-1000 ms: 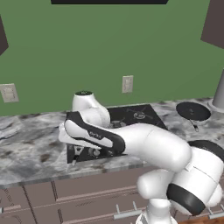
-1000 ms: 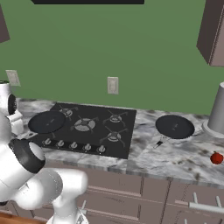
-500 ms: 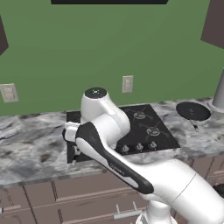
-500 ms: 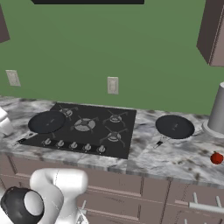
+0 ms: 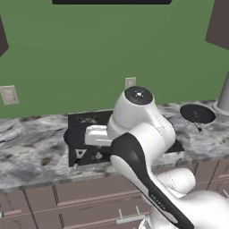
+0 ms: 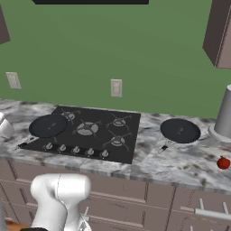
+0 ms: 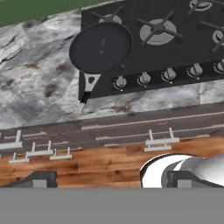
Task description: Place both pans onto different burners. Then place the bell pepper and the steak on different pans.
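On the cooktop (image 6: 90, 131) at 9 o'clock one pan (image 6: 48, 125) sits on a burner, second pan (image 6: 180, 130) waits on the bench (image 6: 189, 158) at 3 o'clock, food unplaced, end effector (image 7: 109, 180) spread apart, empty.

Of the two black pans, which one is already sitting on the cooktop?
The left pan, on the cooktop's left side with its handle pointing toward the counter front. The other pan lies on the marble counter, right of the cooktop.
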